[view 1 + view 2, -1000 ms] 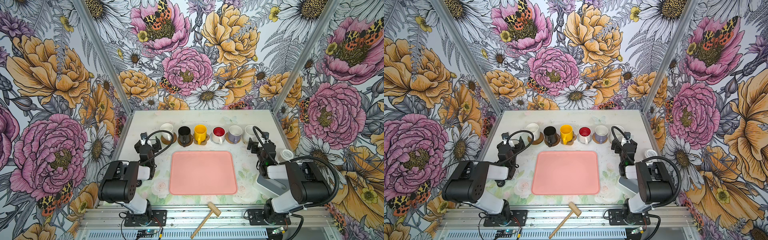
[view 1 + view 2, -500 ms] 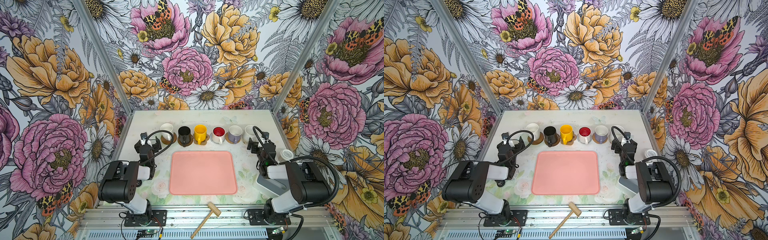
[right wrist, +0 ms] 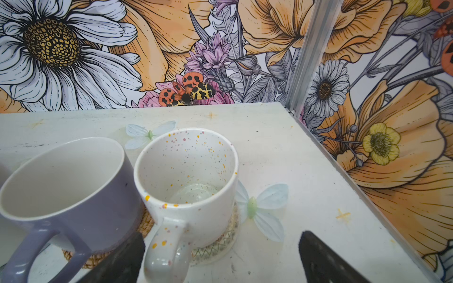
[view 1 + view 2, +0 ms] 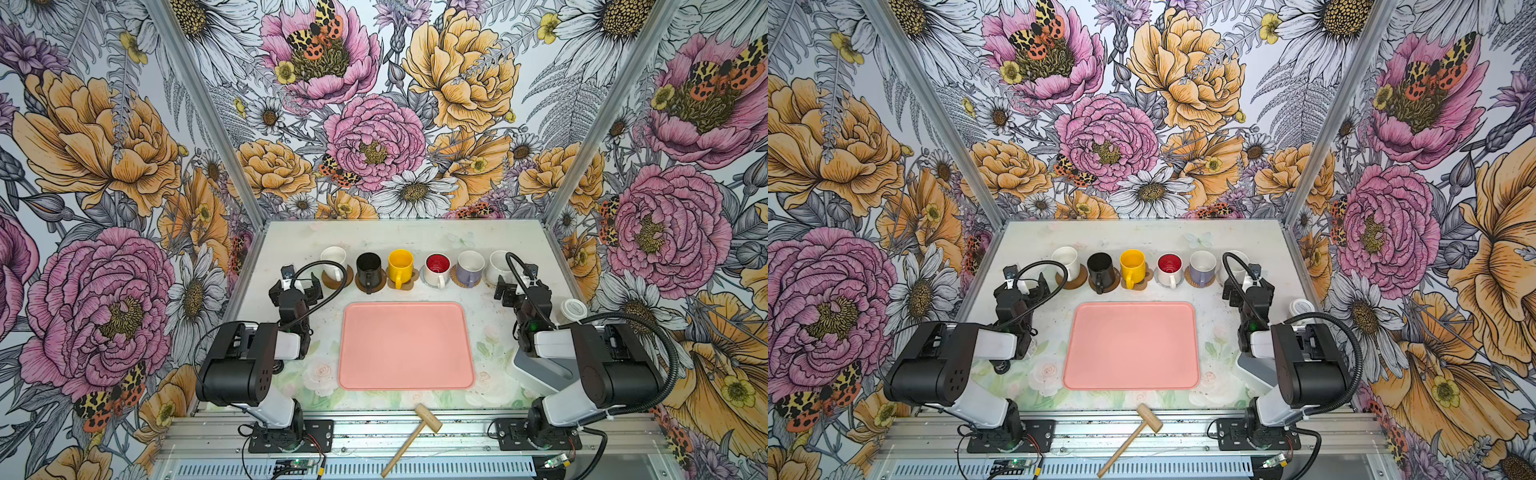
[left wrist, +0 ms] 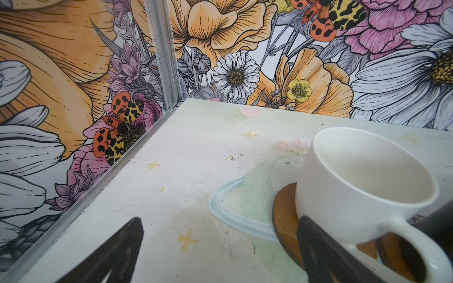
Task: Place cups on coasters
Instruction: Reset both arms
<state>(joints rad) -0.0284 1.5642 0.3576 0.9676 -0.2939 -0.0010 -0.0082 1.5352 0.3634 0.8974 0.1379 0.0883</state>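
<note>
Six mugs in a row across the far part of the bench (image 4: 415, 237). Each stands upright on its own coaster, handle toward the arms.

Left to right, in both top views:
- white mug (image 4: 333, 261) on a brown disc (image 4: 349, 276)
- black mug (image 4: 368, 266) on a second brown disc (image 4: 378, 286)
- yellow mug (image 4: 400, 264) on a tan paw-shaped mat (image 4: 412, 284)
- red-lined mug (image 4: 437, 266) on a grey-blue woven round (image 4: 427, 279)
- lavender mug (image 4: 470, 266) on a tan woven round (image 4: 456, 279)
- speckled mug (image 3: 186, 176) on a pale round (image 3: 220, 242), partly hidden from above by the right arm's cable

Left gripper (image 4: 296, 287): jaws spread wide, nothing between them. It sits low and close to the white mug, on the near side. In its wrist view one finger crosses in front of the brown disc; whether they touch I cannot tell.

Right gripper (image 3: 221, 236): also spread wide and holding nothing, just short of the speckled mug's handle.

Pink tray (image 4: 405, 307) lies between the two arms, nearer than the row. Lidded paper cup (image 4: 573, 309) stands by the right wall. Wooden mallet (image 4: 429, 417) lies on the front rail.
</note>
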